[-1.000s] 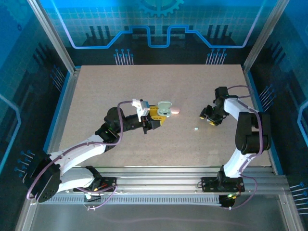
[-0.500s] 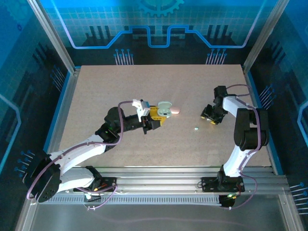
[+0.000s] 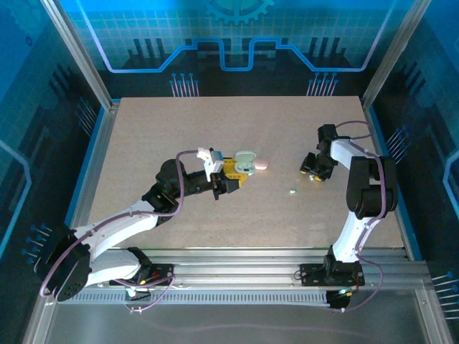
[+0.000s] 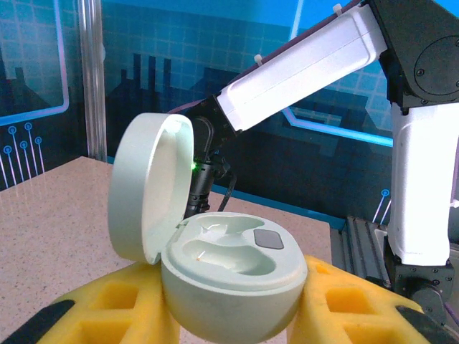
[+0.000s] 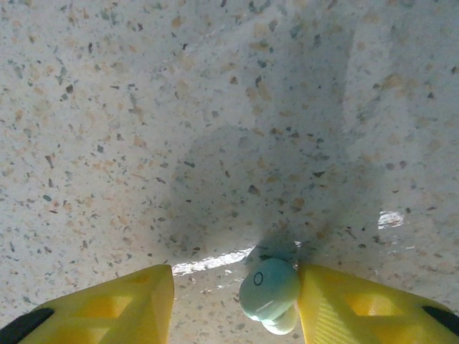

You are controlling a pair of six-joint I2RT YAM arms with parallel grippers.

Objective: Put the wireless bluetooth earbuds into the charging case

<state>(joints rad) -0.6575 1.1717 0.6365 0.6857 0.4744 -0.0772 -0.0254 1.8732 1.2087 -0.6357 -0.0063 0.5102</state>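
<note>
The pale green charging case (image 4: 237,283) sits between the yellow fingers (image 4: 107,304) of my left gripper (image 4: 231,309), which is shut on it. Its lid stands open and both wells are bare. From above, the case (image 3: 245,159) is at mid-table in the left gripper (image 3: 237,170). A pale green earbud (image 5: 269,289) lies on the table, touching the right-hand finger (image 5: 344,304) of my right gripper (image 5: 235,287). The other finger stands well apart from it, so the gripper is open. Another tiny pale earbud (image 3: 292,191) lies between the arms, near the right gripper (image 3: 313,172).
A small pinkish oval object (image 3: 262,166) lies just right of the held case. The right arm (image 3: 366,193) reaches along the table's right side. Metal frame posts and blue panels ring the speckled table (image 3: 179,129).
The right gripper has shifted slightly toward the far side of the table and its jaws have narrowed. The left arm and the case have not moved.
</note>
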